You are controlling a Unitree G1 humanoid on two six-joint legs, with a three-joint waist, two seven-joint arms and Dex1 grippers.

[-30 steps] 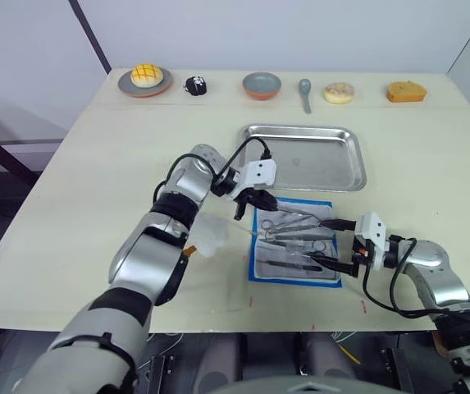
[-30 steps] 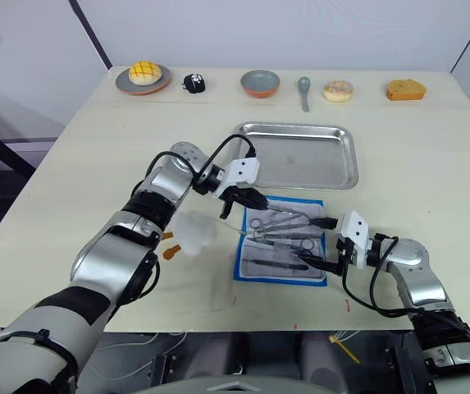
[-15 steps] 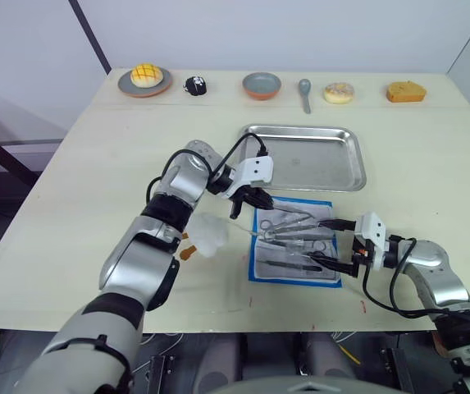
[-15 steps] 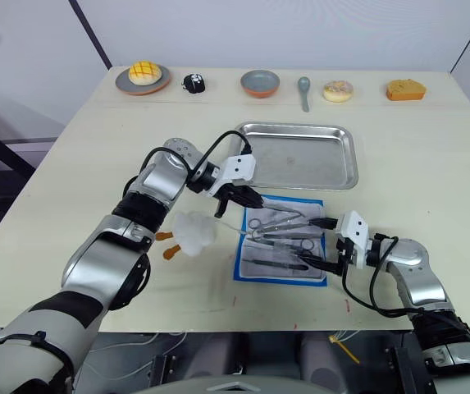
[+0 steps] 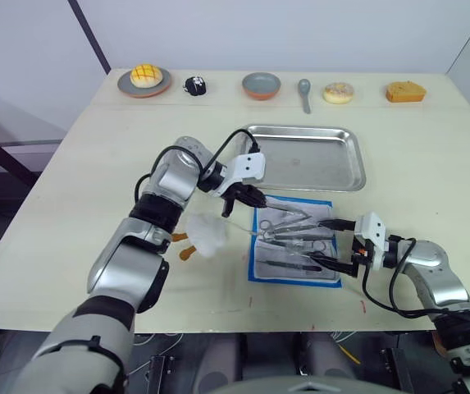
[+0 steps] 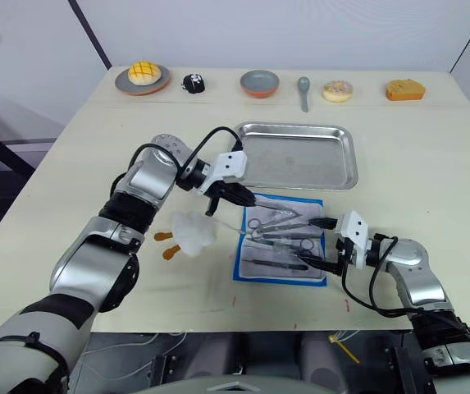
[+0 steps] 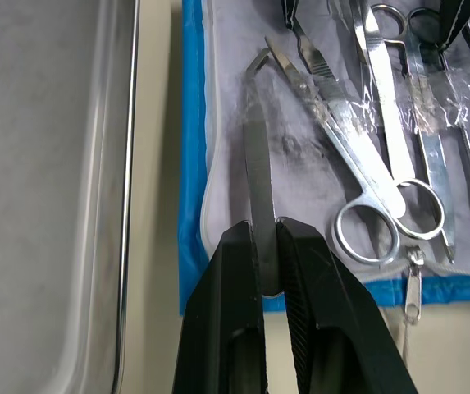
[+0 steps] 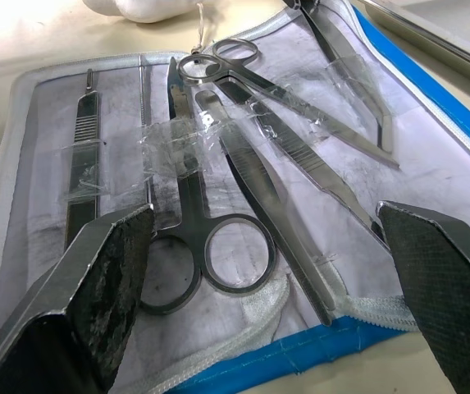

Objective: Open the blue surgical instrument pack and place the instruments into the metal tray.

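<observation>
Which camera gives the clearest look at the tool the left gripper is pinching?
The left wrist view: the left gripper is shut on one end of bent silver tweezers, whose tip lies over the open pack. In the head views the tweezers are a thin sliver. The right wrist view shows them at the pack's far edge.

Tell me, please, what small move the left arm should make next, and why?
Probably lift and carry toward the shallow stainless-steel tray. The left pincer is shut on a slim bent silver forceps whose tip is over the opened blue instrument pack, where the other silver tools lie; the tray holds nothing.
</observation>
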